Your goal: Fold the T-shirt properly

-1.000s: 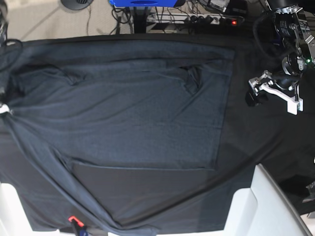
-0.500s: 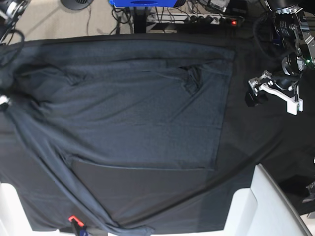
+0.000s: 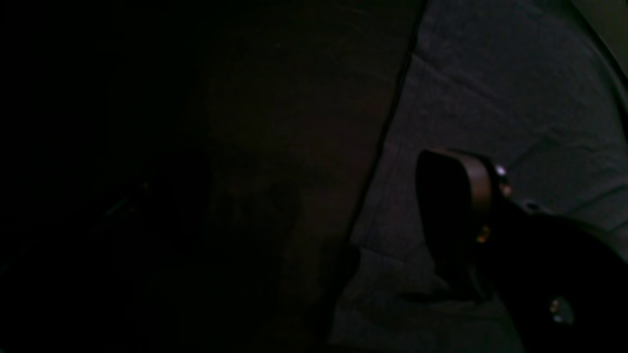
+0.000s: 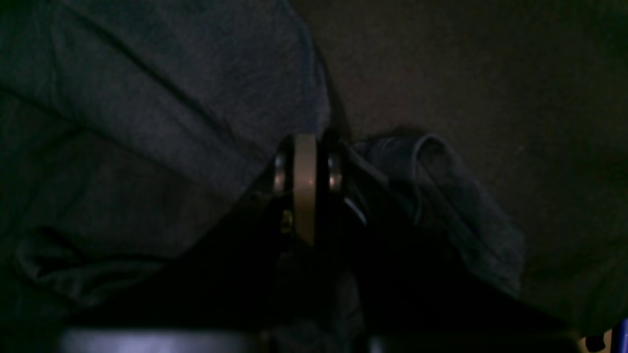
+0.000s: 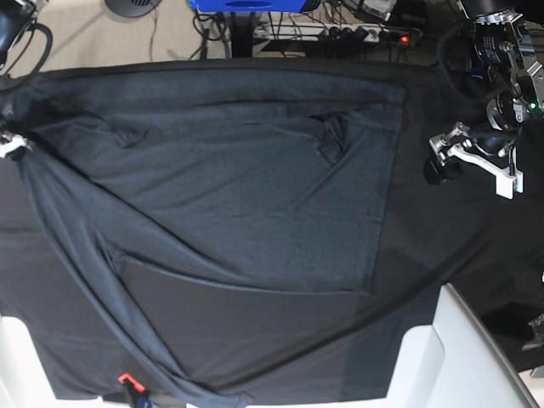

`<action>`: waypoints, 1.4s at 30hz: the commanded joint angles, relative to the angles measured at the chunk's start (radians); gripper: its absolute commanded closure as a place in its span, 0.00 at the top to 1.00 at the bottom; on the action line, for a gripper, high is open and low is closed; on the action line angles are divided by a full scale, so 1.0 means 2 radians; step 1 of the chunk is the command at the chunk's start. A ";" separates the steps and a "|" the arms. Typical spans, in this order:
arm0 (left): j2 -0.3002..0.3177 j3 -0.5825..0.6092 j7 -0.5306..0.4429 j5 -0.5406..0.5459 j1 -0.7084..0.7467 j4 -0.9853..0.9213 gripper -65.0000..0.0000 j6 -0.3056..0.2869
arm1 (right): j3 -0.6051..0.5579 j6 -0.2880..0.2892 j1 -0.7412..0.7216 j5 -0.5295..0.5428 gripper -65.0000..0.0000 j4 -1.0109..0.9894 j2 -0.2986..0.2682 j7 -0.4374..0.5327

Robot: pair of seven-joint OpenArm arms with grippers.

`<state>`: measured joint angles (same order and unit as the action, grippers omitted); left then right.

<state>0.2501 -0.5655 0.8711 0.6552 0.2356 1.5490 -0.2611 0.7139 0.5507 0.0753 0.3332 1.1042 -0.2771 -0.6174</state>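
Note:
The dark grey T-shirt (image 5: 238,187) lies spread and wrinkled over the black table cloth (image 5: 442,246), with a long fold running down to the front edge. At the far left, my right gripper (image 5: 10,144) is shut on the shirt's edge. In the right wrist view its fingers (image 4: 305,181) are pressed together, with bunched shirt fabric (image 4: 436,181) beside them. My left gripper (image 5: 473,174) hovers open over the bare cloth, right of the shirt's hem, holding nothing. The left wrist view shows one finger (image 3: 456,196) above the T-shirt (image 3: 500,88).
White panels stand at the front right (image 5: 463,357) and front left (image 5: 13,357) corners. A small red-orange object (image 5: 126,378) sits at the front edge. Behind the table are cables, a power strip with a red light (image 5: 405,37) and a blue object (image 5: 246,4).
My right gripper has moved toward the far side along the left edge, dragging the shirt's edge with it and stretching the long fold. The left gripper has stayed still.

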 commanded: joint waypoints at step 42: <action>0.011 -0.005 -0.010 0.007 0.002 0.007 1.00 -0.002 | -0.179 -0.042 -0.250 0.001 0.49 -0.345 -0.098 0.186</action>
<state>0.2550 -0.5678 0.8707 0.6579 0.2443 1.5486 -0.2615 0.3531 0.4637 -0.3985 0.3252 0.3988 -0.4374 -0.2726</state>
